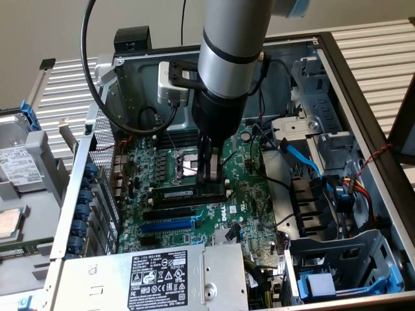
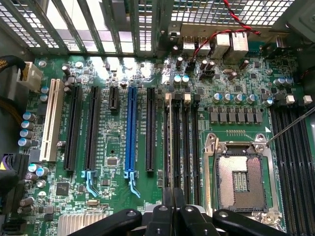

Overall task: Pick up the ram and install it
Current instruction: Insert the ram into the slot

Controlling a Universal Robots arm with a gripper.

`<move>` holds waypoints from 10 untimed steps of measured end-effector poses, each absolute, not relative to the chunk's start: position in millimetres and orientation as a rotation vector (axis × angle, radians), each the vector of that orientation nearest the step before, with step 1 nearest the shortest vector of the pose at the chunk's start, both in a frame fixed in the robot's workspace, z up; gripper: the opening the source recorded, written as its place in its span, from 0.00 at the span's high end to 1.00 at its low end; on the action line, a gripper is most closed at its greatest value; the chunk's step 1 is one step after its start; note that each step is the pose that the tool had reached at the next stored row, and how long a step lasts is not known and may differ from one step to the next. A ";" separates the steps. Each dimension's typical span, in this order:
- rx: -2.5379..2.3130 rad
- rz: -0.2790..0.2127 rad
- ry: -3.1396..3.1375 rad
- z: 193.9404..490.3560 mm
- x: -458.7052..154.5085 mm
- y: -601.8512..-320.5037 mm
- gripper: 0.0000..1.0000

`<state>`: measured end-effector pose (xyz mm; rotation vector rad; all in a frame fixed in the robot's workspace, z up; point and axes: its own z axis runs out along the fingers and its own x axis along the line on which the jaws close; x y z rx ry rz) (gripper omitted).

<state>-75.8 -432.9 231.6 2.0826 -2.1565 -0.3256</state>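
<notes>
Closest to the exterior camera, a silver boxy power supply with a black-and-white label [image 1: 162,275] sits along the near edge of the open grey metal computer case [image 1: 363,97]. Beyond it lies the green motherboard [image 1: 249,194], carrying long black slots, a blue expansion slot [image 1: 167,225] and a square silver processor socket [image 1: 183,165]. Down over the board's middle reaches the silver-and-black robot arm [image 1: 227,58], ending in a black gripper [image 1: 209,183] whose jaws are drawn together on the ram [image 1: 188,193], a long thin dark stick with a small white label. That stick stands on edge along a memory slot between the socket and the black expansion slots, with the fingertips at its end toward the exterior view's right. In the wrist view the black fingers [image 2: 167,206] pinch narrowly above the memory slots [image 2: 179,142], beside the socket [image 2: 241,179]. A blue cable [image 1: 305,159] and a grey drive cage with blue clips [image 1: 337,265] occupy the case's side toward the exterior view's right. Around the case run pale ribbed metal surfaces [image 1: 369,45], with a plain beige wall [image 1: 52,29] behind.
</notes>
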 end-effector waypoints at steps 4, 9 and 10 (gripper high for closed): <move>2.083 -0.326 -2.156 231.6 -76.1 -432.4 0.88; 2.083 -0.326 -2.157 231.4 -76.2 -432.3 0.88; 2.083 -0.326 -2.157 231.2 -76.2 -432.4 0.88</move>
